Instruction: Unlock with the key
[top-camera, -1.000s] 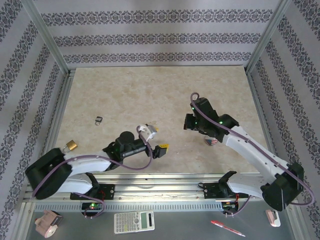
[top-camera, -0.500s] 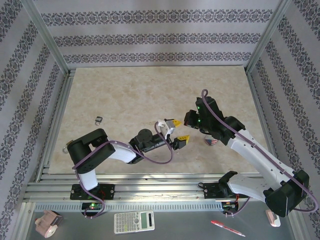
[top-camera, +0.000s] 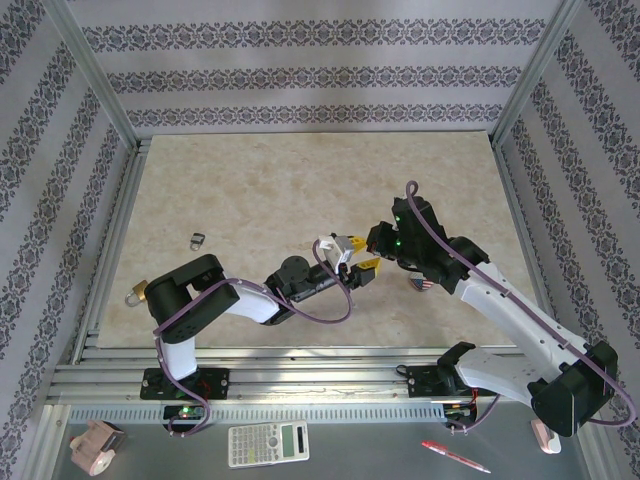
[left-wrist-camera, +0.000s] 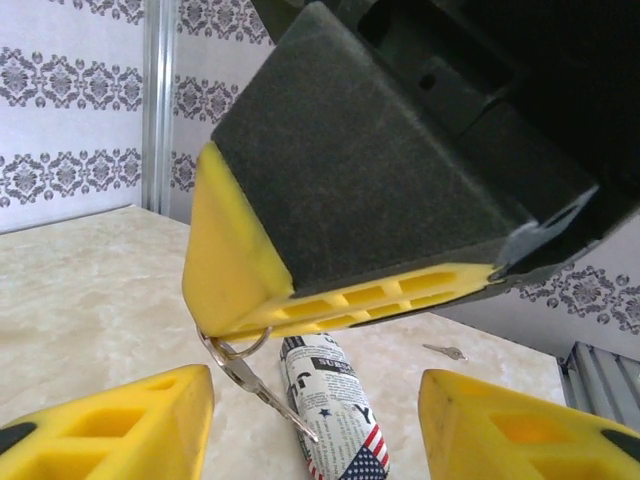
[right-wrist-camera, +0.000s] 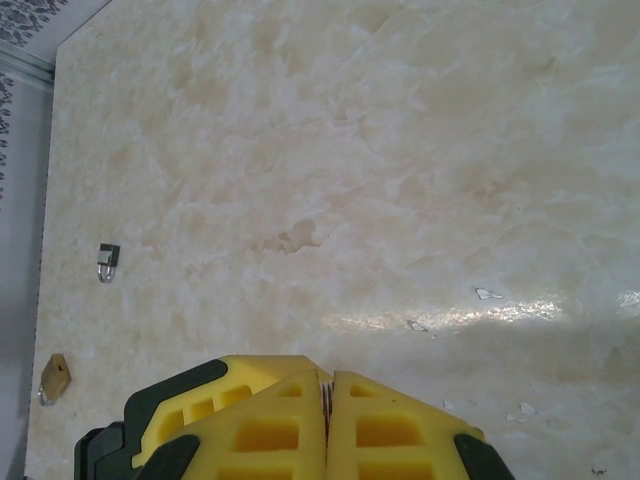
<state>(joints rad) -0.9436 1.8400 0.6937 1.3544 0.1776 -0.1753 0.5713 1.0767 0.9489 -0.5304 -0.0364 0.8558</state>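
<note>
Right wrist view: right gripper (right-wrist-camera: 327, 388) pinched on a metal sliver. Left wrist view resolves it: key (left-wrist-camera: 264, 394) hanging by its ring; left gripper (left-wrist-camera: 315, 392) spread wide. Top view: brass padlock (top-camera: 141, 291) well apart, far left.

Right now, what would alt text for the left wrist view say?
The right gripper, shut, dangles a key by its ring just ahead of the open left gripper, whose yellow fingertips frame the bottom corners. Below the key, a flag-printed cylinder lies on the marble table.
</note>
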